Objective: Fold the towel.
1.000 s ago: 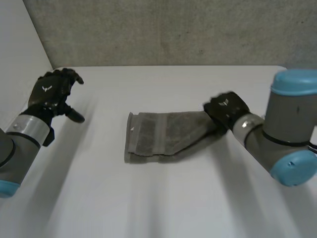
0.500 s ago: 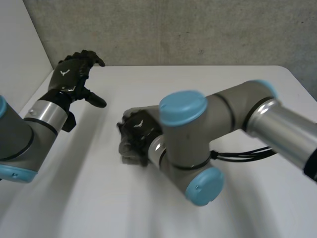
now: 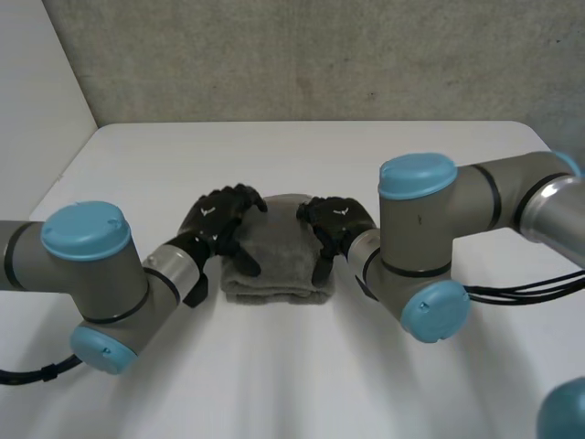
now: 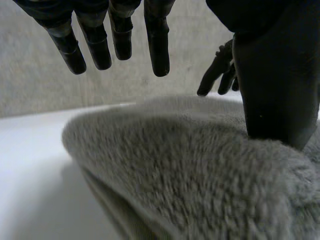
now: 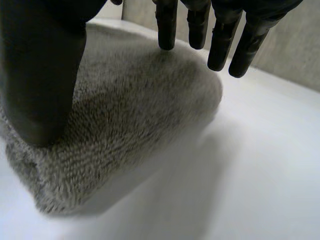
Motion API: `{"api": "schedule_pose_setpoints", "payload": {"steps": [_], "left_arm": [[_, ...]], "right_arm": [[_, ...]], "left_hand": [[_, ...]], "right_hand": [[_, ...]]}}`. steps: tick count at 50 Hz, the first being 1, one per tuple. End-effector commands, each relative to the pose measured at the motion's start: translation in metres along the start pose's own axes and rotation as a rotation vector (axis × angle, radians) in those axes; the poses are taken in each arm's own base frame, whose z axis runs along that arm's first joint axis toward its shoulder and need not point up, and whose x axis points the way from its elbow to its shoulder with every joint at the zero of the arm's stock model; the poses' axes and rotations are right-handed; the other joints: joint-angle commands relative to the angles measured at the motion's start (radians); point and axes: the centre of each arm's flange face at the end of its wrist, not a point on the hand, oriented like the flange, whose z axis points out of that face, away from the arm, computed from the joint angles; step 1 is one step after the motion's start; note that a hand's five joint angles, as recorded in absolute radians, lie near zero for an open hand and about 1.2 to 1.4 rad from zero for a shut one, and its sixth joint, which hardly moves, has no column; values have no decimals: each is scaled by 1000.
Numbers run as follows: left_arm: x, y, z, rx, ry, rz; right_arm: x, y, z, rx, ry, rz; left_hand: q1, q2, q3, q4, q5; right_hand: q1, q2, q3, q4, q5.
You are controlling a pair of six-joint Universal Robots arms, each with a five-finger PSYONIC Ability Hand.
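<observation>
Grey concrete wall (image 3: 320, 55) at back, white tabletop (image 3: 402, 140) in front. Towel (image 3: 274, 265) lies mid-tabletop as a compact, thick grey bundle w/ layers stacked.

Left robot hand (image 3: 218, 219) sits at the towel's left edge, right robot hand (image 3: 336, 219) at its right edge.

- **Left wrist view:** fingers (image 4: 157, 45) straight and spread, hanging clear above the cloth. Thumb (image 4: 272, 90) tip is down on the pile. Nothing gripped, so this robot hand is wide.
- **Right wrist view:** same deal. Fingers (image 5: 220, 45) straight over the towel's rounded end, thumb (image 5: 42, 75) pressing the top. Also wide, holding nothing.

Step, prob.: the folding itself looks done or nearly so. This reads as pressing/tidying the bundle from both sides.

Next move, I'd guess, is one of two:

- a light pat to flatten the top layer, w/o shoving the stack sideways;
- both robot hands lifting straight up & apart, so the thumbs don't drag the top layer and undo the fold.

Bundle looks soft & springy, so the top may rise a bit on release.
</observation>
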Motion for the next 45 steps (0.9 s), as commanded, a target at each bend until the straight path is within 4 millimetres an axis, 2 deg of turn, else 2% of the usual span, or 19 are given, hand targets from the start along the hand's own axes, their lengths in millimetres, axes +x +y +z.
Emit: {"api": "schedule_pose_setpoints", "payload": {"steps": [1, 4, 8, 10, 11, 12, 13, 16, 17, 18, 19, 20, 21, 23, 24, 28, 31, 37, 45], "left_arm": [[-7, 16, 0, -64, -32, 3], [-8, 14, 1, -61, -42, 13], [-6, -6, -1, -14, -59, 41], [-4, -15, -2, 10, -57, 47], [-2, -26, -4, 36, -53, 54], [1, -37, -6, 63, -47, 61], [1, -37, -6, 63, -47, 61], [8, -60, -13, 107, -42, 68], [11, -73, -18, 128, -40, 73], [11, -73, -18, 128, -40, 73], [12, -84, -22, 147, -41, 75], [15, -97, -27, 168, -42, 78], [15, -97, -27, 169, -42, 78], [19, -124, -38, 205, -69, 89], [19, -124, -38, 205, -70, 89], [19, -153, -55, 208, -160, 76], [15, -164, -61, 196, -210, 68], [2, -171, -64, 178, -261, 58], [-10, -174, -66, 157, -301, 39]], "right_arm": [[0, 16, 13, -32, 3, 13], [0, 13, 12, -26, 5, 14], [-1, -2, 5, 8, 8, 10], [-1, -27, -8, 67, 14, 5], [-1, -28, -8, 67, 14, 5], [-1, -41, -16, 99, 17, 6], [0, -51, -23, 123, 24, 5], [1, -63, -32, 152, 36, 7], [3, -76, -42, 184, 49, 10], [5, -90, -54, 220, 66, 8], [5, -90, -54, 220, 66, 8], [8, -102, -65, 251, 87, 7], [11, -109, -74, 272, 113, 11], [14, -114, -82, 281, 140, 15], [14, -114, -82, 282, 141, 15], [31, -120, -105, 295, 268, 37], [40, -121, -120, 305, 333, 44], [52, -126, -137, 334, 381, 56], [52, -120, -134, 317, 369, 51]], "left_hand": [[-39, -34, -40, -46, -19], [-39, -34, -40, -46, -19], [-45, -40, -46, -52, -25], [-48, -43, -49, -55, -28], [-48, -43, -49, -55, -28], [-50, -46, -52, -58, -31], [-51, -46, -52, -58, -31], [-51, -46, -52, -58, -31], [-51, -46, -52, -58, -31], [-51, -46, -52, -58, -31], [-53, -49, -55, -61, -34], [-48, -43, -49, -55, -28], [-48, -43, -49, -55, -28], [-45, -40, -46, -52, -25], [-45, -40, -46, -52, -25], [-45, -40, -46, -52, -25], [-45, -40, -46, -52, -25], [-48, -43, -49, -55, -28], [-51, -46, -52, -58, -31]], "right_hand": [[-64, -72, -75, -83, -60], [-64, -72, -75, -83, -60], [-64, -72, -75, -83, -60], [-64, -72, -75, -83, -60], [-64, -72, -75, -83, -60], [-64, -72, -75, -83, -60], [-64, -72, -75, -83, -60], [-64, -72, -75, -83, -60], [-64, -72, -75, -83, -60], [-64, -72, -75, -83, -60], [-64, -72, -75, -83, -60], [-64, -72, -75, -83, -60], [-64, -72, -75, -83, -60], [-64, -72, -75, -83, -60], [-64, -72, -75, -83, -60], [-64, -72, -75, -83, -60], [-64, -72, -75, -83, -60], [-64, -72, -75, -83, -60], [-64, -72, -75, -83, -60]]}}
